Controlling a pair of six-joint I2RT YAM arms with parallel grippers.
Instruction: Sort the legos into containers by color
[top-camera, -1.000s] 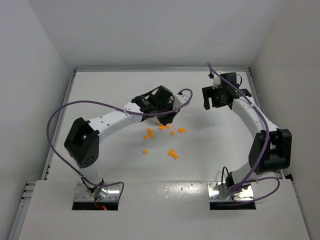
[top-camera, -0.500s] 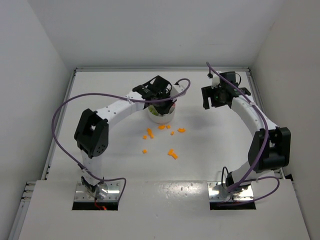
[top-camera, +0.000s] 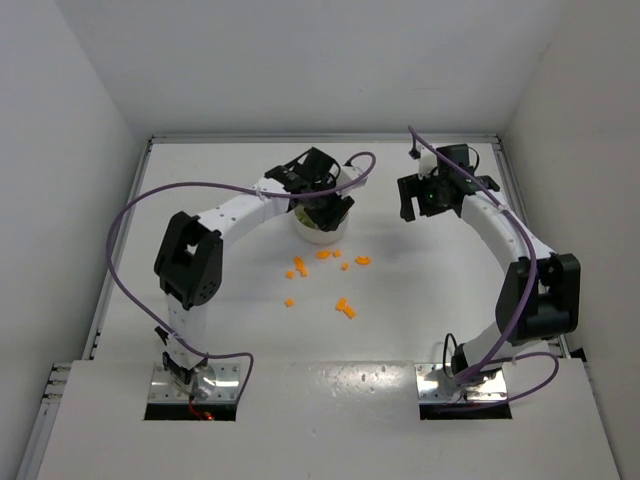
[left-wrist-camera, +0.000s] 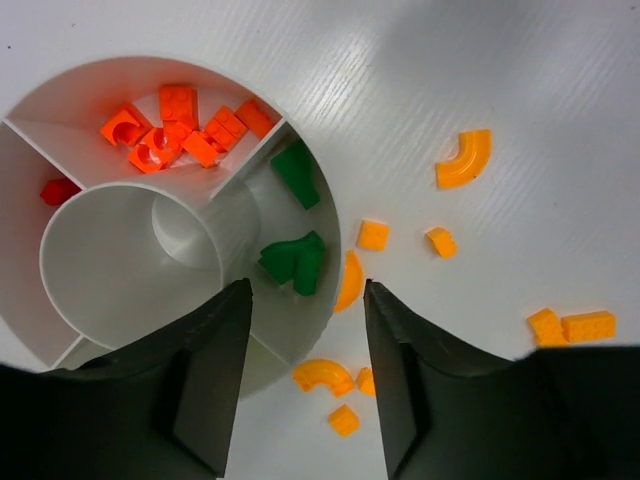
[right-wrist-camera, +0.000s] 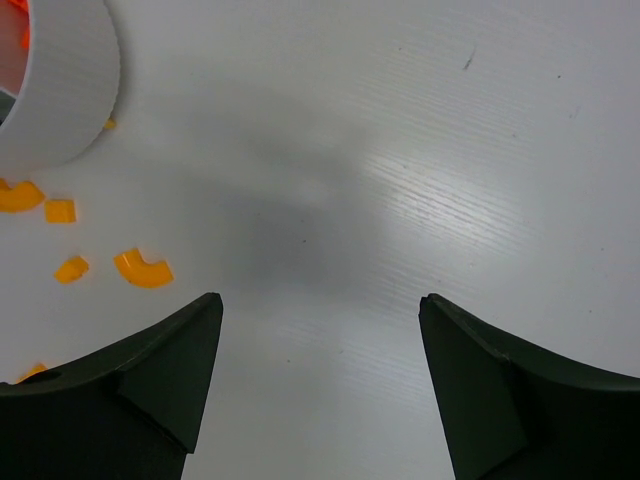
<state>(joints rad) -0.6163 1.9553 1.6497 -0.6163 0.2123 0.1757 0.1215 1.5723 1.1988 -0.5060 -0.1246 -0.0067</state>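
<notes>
White table (top-camera: 420, 300), walls (top-camera: 90, 120) close on 3 sides. Your left gripper (left-wrist-camera: 303, 300), jaws wide & empty, covers most of dish (top-camera: 318, 236) from top cam; wrist cam cuts its rim. Orange legos (top-camera: 345, 307) lie loose just near of dish. Right gripper (right-wrist-camera: 320, 310) wide, empty, well right.

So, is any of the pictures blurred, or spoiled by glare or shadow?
Left wrist: the dish and its bricks are sharp, the dark fingers slightly soft. Right wrist: a soft grey shadow and a mild glare streak on the table. Top external: even light, but the orange bricks are too small for detail.
</notes>
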